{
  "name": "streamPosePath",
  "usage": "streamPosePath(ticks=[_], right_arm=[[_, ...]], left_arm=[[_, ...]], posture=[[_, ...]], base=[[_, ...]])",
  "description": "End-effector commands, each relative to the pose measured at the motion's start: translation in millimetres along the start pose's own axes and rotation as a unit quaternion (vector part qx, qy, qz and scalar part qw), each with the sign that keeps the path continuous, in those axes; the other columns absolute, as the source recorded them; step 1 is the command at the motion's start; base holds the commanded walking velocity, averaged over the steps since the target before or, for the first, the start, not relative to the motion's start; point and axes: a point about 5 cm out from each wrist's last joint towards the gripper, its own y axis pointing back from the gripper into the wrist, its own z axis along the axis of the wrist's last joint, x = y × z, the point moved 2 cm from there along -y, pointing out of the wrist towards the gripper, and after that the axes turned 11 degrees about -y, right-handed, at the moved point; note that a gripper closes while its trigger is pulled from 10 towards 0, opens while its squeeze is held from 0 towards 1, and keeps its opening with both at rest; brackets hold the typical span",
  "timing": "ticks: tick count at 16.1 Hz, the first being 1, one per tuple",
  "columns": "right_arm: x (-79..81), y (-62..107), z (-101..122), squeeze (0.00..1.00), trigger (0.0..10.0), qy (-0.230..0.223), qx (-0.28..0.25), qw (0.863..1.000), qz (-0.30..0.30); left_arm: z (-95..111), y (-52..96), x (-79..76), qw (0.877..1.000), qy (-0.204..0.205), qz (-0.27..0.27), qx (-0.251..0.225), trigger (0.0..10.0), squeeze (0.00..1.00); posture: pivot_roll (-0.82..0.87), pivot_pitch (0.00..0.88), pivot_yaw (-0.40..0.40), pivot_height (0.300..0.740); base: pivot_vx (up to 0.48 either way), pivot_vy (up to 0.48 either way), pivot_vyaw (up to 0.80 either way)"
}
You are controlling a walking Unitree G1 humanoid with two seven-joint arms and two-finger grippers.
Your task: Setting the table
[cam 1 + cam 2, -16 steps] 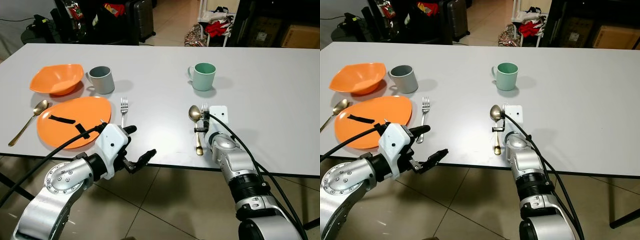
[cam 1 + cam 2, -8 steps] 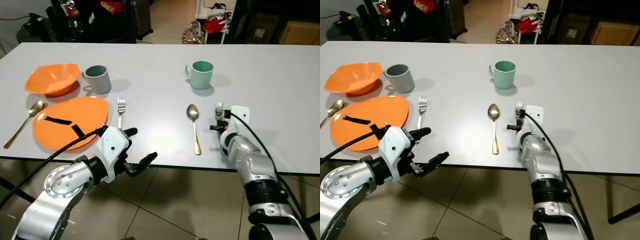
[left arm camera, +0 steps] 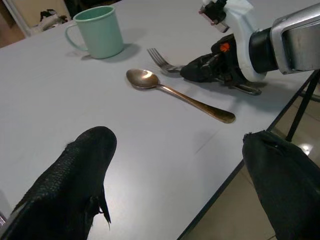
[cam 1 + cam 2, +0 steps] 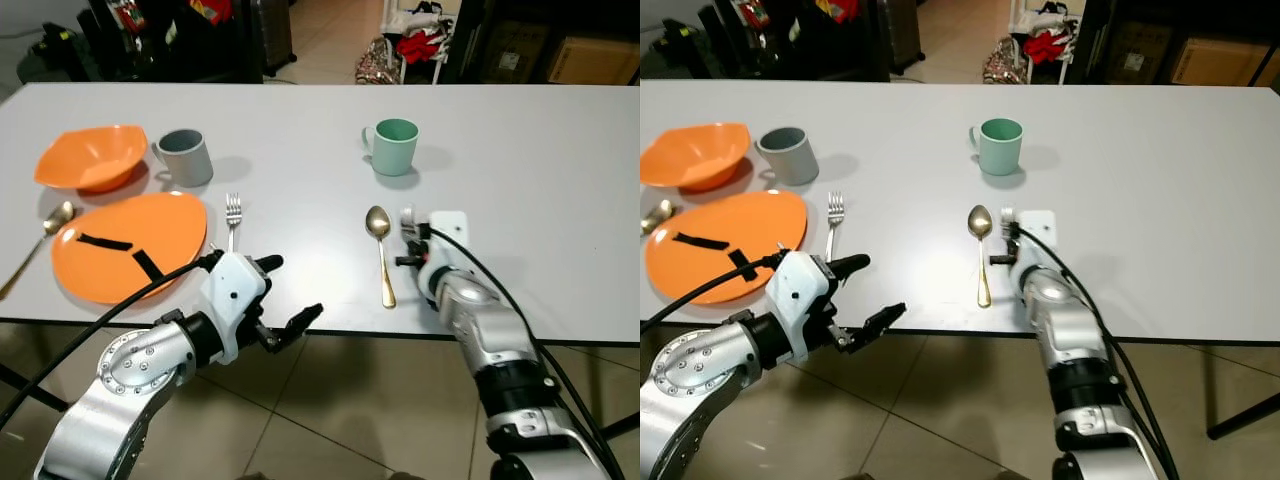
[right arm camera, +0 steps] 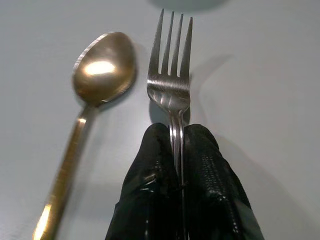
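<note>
Two place settings lie on the white worktop (image 4: 560,150). At the left of the frame we see an orange plate (image 4: 128,245) with black marks on it, an orange bowl (image 4: 88,157) above it, a grey mug (image 4: 186,157), a silver fork (image 4: 233,215) just beside the plate and a gold spoon (image 4: 45,232) at the far left edge. In the middle of the frame there is a green mug (image 4: 394,146), and below it a second gold spoon (image 4: 381,250) lies on the worktop. Just beside this spoon, our right pincer (image 5: 179,165) is clamped on the handle of a second fork (image 5: 171,85); the tines point toward the green mug and the fork is low over the surface, apart from the spoon. Our left pincer (image 4: 285,300) hangs at the near edge of the worktop, in the lower left of the frame, with its fingers (image 3: 75,175) wide apart and nothing between them.
</note>
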Motion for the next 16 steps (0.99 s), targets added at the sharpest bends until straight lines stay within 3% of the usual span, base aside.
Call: streamPosePath(ticks=[1, 5, 13, 14, 16], right_arm=[[3.8, -1.8, 3, 0.0, 10.0, 0.008, 0.001, 1.0, -0.002], [-0.9, -8.0, 2, 0.0, 10.0, 0.022, 0.015, 0.999, -0.046], [5.3, -12.1, 2, 0.0, 10.0, 0.011, 0.019, 0.999, -0.037], [5.3, -12.2, 1, 1.0, 10.0, 0.011, 0.022, 0.999, -0.036], [6.2, -12.5, -1, 1.0, 10.0, 0.013, 0.027, 0.999, -0.032]], left_arm=[[-1, 0.9, -1.0, 1.0, 0.002, 0.004, 0.004, 10.0, 0.0], [-4, 9.5, -8.7, 0.999, 0.002, -0.029, 0.017, 10.0, 0.0], [-4, 7.1, -6.9, 0.999, -0.003, -0.033, 0.017, 10.0, 0.0], [-4, 7.6, -6.9, 0.999, -0.004, -0.032, 0.017, 10.0, 0.0], [-4, 8.2, -7.0, 0.999, -0.004, -0.031, 0.018, 10.0, 0.0]], posture=[[-0.01, 0.064, 0.036, 0.74], [0.0, 0.064, 0.025, 0.74], [0.0, 0.056, 0.028, 0.74], [0.0, 0.054, 0.026, 0.74], [0.01, 0.052, 0.022, 0.74]], base=[[0.0, 0.0, 0.0], [0.0, 0.0, 0.0], [0.0, 0.0, 0.0], [0.0, 0.0, 0.0], [0.0, 0.0, 0.0]])
